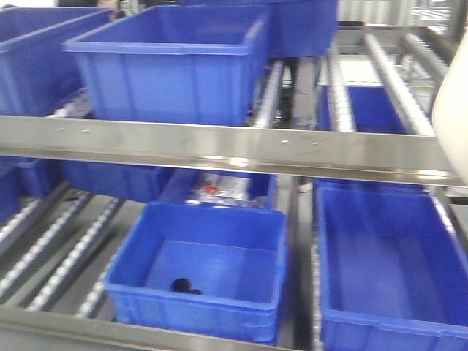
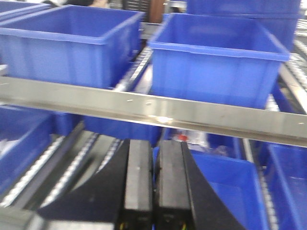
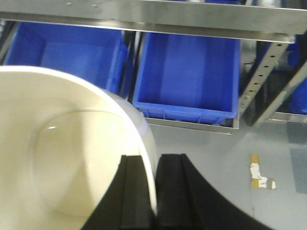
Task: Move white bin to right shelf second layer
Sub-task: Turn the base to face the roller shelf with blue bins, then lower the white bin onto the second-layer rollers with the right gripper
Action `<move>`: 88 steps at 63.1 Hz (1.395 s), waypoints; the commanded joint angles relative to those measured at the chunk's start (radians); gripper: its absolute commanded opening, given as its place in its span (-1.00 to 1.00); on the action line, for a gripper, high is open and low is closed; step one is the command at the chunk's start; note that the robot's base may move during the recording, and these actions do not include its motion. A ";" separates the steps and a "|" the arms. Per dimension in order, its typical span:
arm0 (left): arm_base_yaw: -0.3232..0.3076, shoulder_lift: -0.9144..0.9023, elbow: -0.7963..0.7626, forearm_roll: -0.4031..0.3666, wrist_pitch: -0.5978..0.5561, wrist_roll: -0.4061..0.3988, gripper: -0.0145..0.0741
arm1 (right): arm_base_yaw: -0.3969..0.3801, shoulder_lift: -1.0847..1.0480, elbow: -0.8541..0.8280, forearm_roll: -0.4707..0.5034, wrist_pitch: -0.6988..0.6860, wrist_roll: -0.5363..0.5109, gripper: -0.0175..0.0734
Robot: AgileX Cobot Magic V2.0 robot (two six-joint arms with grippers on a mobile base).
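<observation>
The white bin (image 3: 57, 153) fills the lower left of the right wrist view, its mouth facing the camera and nothing inside. My right gripper (image 3: 154, 165) is shut on its rim, one finger inside the wall and one outside. In the front view only a cream edge of the white bin (image 1: 453, 110) shows at the far right. It is level with the upper roller rails (image 1: 391, 80) of the right shelf, in front of the steel front bar (image 1: 219, 146). My left gripper (image 2: 154, 148) is shut with nothing in it, low in front of the rack.
Blue crates (image 1: 172, 66) stand on the upper level at left and centre. Two more crates (image 1: 201, 267) (image 1: 387, 263) sit on the level below. Below a steel bar (image 3: 144, 14) in the right wrist view are blue crates (image 3: 187, 76) and grey floor (image 3: 230, 182).
</observation>
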 commanded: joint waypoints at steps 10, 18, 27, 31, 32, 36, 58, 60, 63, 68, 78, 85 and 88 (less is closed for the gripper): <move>-0.005 -0.016 0.028 -0.001 -0.087 -0.005 -0.48 | -0.006 -0.002 -0.030 -0.004 -0.084 -0.003 -0.50; -0.005 -0.016 0.028 -0.001 -0.087 -0.005 -0.48 | -0.006 -0.002 -0.030 -0.004 -0.084 -0.003 -0.50; -0.005 -0.016 0.028 -0.001 -0.087 -0.005 -0.48 | -0.006 -0.002 -0.030 -0.004 -0.084 -0.003 -0.50; -0.005 -0.016 0.028 -0.001 -0.087 -0.005 -0.48 | -0.006 -0.002 -0.030 -0.004 -0.083 -0.003 -0.50; -0.005 -0.016 0.028 -0.001 -0.087 -0.005 -0.48 | -0.006 -0.002 -0.030 -0.004 -0.083 -0.003 -0.50; -0.005 -0.016 0.028 -0.001 -0.087 -0.005 -0.48 | -0.006 -0.002 -0.030 -0.004 -0.083 -0.003 -0.50; -0.005 -0.016 0.028 -0.001 -0.087 -0.005 -0.48 | -0.006 -0.002 -0.030 -0.004 -0.083 -0.003 -0.50; -0.005 -0.016 0.028 -0.001 -0.087 -0.005 -0.48 | -0.006 -0.002 -0.030 -0.004 -0.083 -0.003 -0.50; -0.005 -0.016 0.028 -0.001 -0.087 -0.005 -0.48 | -0.006 -0.002 -0.030 -0.004 -0.083 -0.003 -0.50; -0.005 -0.016 0.028 -0.001 -0.087 -0.005 -0.48 | -0.006 -0.002 -0.030 -0.004 -0.083 -0.003 -0.50; -0.005 -0.016 0.028 -0.001 -0.087 -0.005 -0.48 | -0.006 -0.002 -0.030 -0.004 -0.083 -0.003 -0.50; -0.005 -0.016 0.028 -0.001 -0.087 -0.005 -0.48 | -0.006 -0.002 -0.030 -0.004 -0.083 -0.003 -0.50; -0.005 -0.016 0.028 -0.001 -0.087 -0.005 -0.48 | -0.006 -0.002 -0.030 -0.004 -0.083 -0.003 -0.50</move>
